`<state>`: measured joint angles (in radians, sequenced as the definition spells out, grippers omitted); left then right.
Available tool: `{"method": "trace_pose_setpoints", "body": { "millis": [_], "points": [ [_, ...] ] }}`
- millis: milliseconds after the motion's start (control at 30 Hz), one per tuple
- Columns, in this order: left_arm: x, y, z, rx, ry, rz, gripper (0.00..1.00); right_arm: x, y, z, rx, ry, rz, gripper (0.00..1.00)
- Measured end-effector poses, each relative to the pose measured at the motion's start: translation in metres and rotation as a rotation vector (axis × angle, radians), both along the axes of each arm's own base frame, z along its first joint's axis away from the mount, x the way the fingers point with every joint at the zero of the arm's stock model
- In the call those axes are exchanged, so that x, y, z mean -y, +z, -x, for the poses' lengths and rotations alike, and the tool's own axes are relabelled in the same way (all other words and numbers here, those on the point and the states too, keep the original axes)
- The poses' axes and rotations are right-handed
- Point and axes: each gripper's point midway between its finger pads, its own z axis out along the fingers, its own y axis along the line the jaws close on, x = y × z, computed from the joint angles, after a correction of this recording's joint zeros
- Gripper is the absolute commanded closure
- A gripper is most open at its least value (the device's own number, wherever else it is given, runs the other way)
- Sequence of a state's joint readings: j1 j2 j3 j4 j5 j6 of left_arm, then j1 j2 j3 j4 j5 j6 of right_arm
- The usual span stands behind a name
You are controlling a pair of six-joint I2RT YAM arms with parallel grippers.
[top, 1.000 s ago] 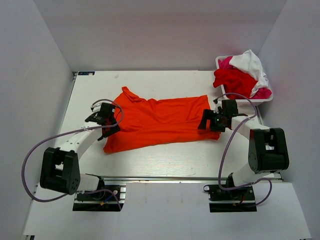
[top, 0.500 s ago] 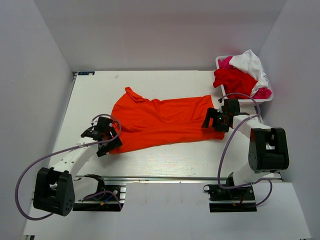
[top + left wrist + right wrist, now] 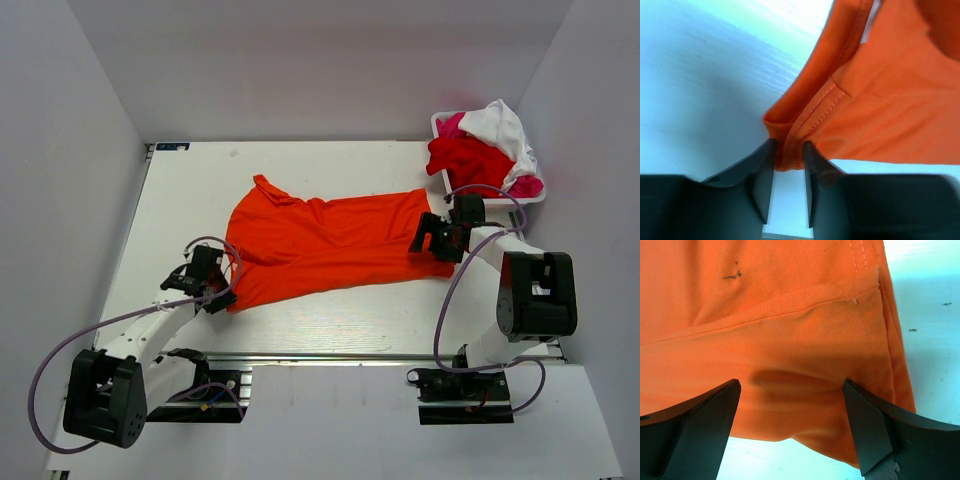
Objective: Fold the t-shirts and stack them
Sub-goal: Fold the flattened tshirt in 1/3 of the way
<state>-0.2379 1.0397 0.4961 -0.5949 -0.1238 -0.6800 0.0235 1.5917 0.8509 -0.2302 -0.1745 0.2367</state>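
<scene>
The bright orange t-shirt (image 3: 330,240) lies spread across the middle of the table, collar at the far left. My left gripper (image 3: 214,292) is at its near left corner, shut on a bunched fold of the orange cloth (image 3: 790,150), low over the table. My right gripper (image 3: 432,240) is open over the shirt's right edge; in the right wrist view its jaws (image 3: 790,390) stand wide apart with the orange cloth (image 3: 790,330) lying flat between them, not pinched. The red (image 3: 465,160), white (image 3: 500,125) and magenta-pink (image 3: 527,186) t-shirts are piled in a basket.
A white basket (image 3: 490,199) stands at the far right corner of the table, just behind my right gripper. Bare white table (image 3: 190,190) lies left of the shirt and along the near edge. Grey walls close in on the left, back and right.
My left gripper has moved toward the near edge along the shirt's left side to its near corner. The shirt has shifted slightly to the right. My right gripper has moved slightly right.
</scene>
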Motion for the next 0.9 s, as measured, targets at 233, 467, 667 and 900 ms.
{"method": "trace_pose_setpoints", "body": {
  "millis": [233,467,667,900],
  "points": [
    [0.003,-0.009,0.0,-0.005,-0.015,0.012,1.0,0.011,0.0,-0.002,-0.005,-0.037,-0.007,0.1],
    [-0.003,0.005,-0.007,0.028,0.005,-0.021,1.0,0.012,0.0,-0.003,-0.008,-0.043,-0.011,0.1],
    [-0.009,0.063,-0.034,0.145,0.059,-0.048,1.0,0.012,0.0,-0.003,-0.007,-0.041,-0.011,0.1],
    [-0.015,0.02,0.006,-0.147,0.119,-0.088,1.0,0.012,0.0,-0.003,-0.008,-0.041,-0.013,0.1]
  ]
}}
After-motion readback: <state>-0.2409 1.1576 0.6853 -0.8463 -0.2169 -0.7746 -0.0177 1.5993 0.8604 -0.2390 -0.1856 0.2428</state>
